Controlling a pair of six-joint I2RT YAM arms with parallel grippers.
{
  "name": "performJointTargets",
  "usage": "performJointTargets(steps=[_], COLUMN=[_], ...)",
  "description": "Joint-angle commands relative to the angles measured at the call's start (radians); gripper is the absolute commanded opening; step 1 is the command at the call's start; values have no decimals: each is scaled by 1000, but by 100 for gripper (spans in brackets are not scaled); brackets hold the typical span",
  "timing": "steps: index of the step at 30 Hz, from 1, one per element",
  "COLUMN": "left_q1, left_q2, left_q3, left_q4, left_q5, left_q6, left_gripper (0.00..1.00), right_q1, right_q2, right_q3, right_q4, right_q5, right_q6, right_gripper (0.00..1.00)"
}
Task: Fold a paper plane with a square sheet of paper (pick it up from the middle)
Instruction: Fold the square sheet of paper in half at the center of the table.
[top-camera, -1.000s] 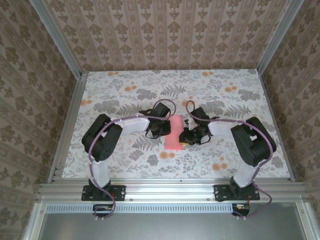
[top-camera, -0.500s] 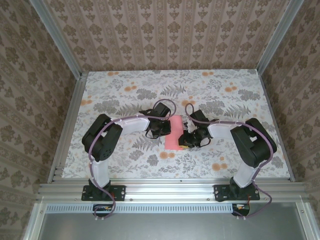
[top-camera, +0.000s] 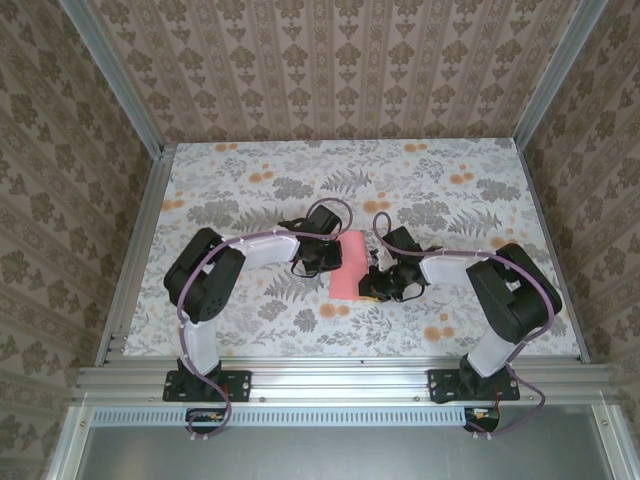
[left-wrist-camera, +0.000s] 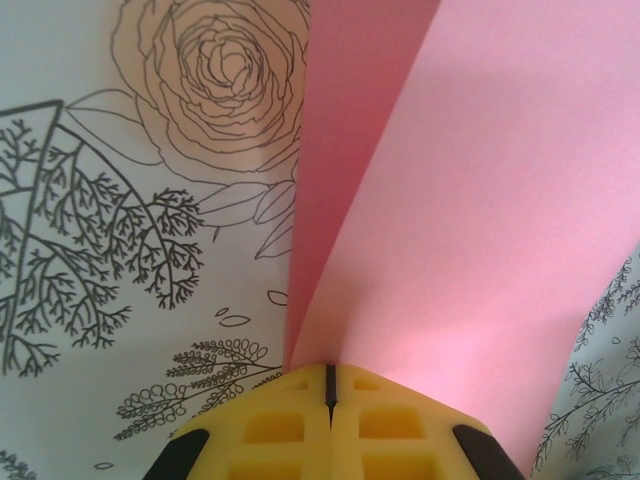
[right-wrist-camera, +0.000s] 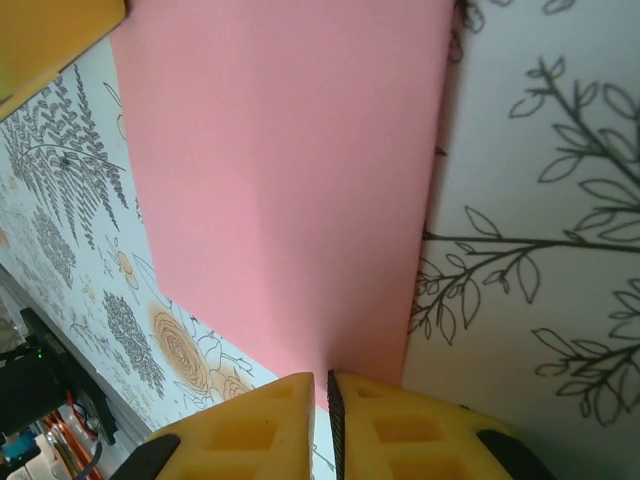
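Pinching the folded pink paper (top-camera: 347, 276) is the left claw (left-wrist-camera: 329, 386).

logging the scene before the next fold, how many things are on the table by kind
pink paper sheet: 1
grippers: 2 (left gripper, right gripper)
total: 3

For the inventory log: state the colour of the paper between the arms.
Plain salmon pink: the thin paper sheet shows best in the left wrist view.
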Motion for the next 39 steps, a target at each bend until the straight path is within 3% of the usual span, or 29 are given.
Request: performJointTargets(steps=[1,6,11,14,22,29,39], left_q1=[-10,-10,-10,-12,-14,-14,-17], left_q2=[36,36,36,36,38,33,41], left_q3=[2,0,-1,0,1,-4,2], left_q4=[-54,-53,-50,-50,-47,-46,-42], left_q5=[-17,-17,-18,-17,-14,-17,-13], left_q6=[19,17,17,17,19,21,21], left_gripper=[2,2,2,2,2,2,2], right_q1=[9,10,19,19,19,-8,-53], right_q2=[50,-17,-74,-53,22,-99,82], right_q3=[-22,4,7,-10,-14,63,149], right_q4=[-28,-110,-90,-47,-80,-100,-8], right_q5=[48,80,26,-1,78,69,69], right_q6=[1,-27,-10,4,-21,-18,-15], right_gripper=[16,16,16,17,16,17,16])
